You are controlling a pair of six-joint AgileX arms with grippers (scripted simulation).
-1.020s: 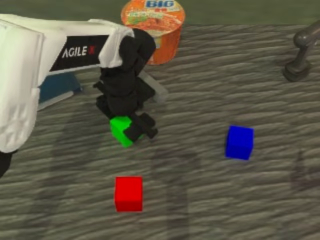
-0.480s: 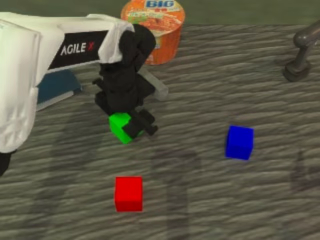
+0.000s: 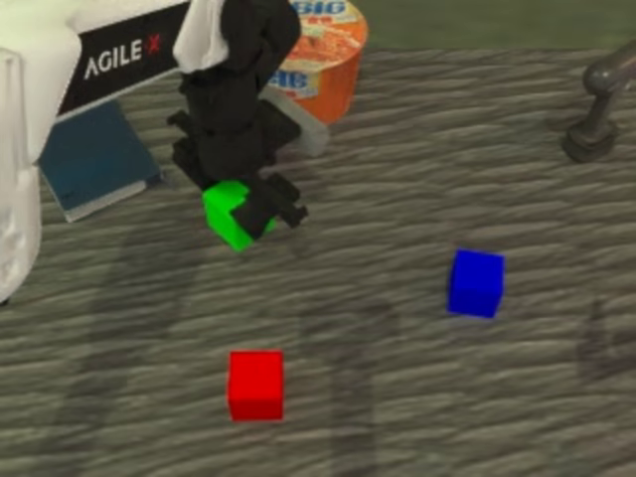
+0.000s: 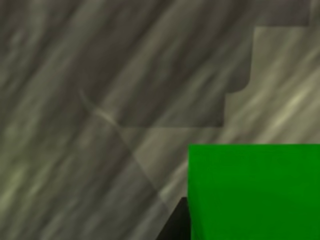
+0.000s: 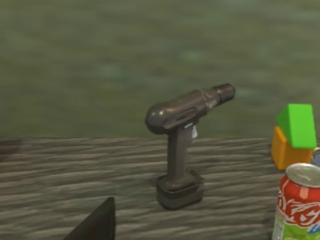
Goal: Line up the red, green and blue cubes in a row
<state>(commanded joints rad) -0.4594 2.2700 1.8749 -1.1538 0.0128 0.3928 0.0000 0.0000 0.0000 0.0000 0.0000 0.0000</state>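
Note:
My left gripper is shut on the green cube and holds it off the table, left of centre, near the noodle cup. In the left wrist view the green cube fills the corner, with a dark finger against its side. The red cube lies on the table near the front, below the held cube. Off to the right of centre rests the blue cube. My right gripper is outside the top view; only a dark tip of it shows in its wrist view.
An orange noodle cup stands at the back, and a blue book lies at the left under my left arm. A grey drill stands at the far right. The right wrist view shows the drill, a soda can and an orange-and-green block.
My left gripper has risen and drawn back toward the noodle cup, carrying the green cube with it. The red and blue cubes have not moved.

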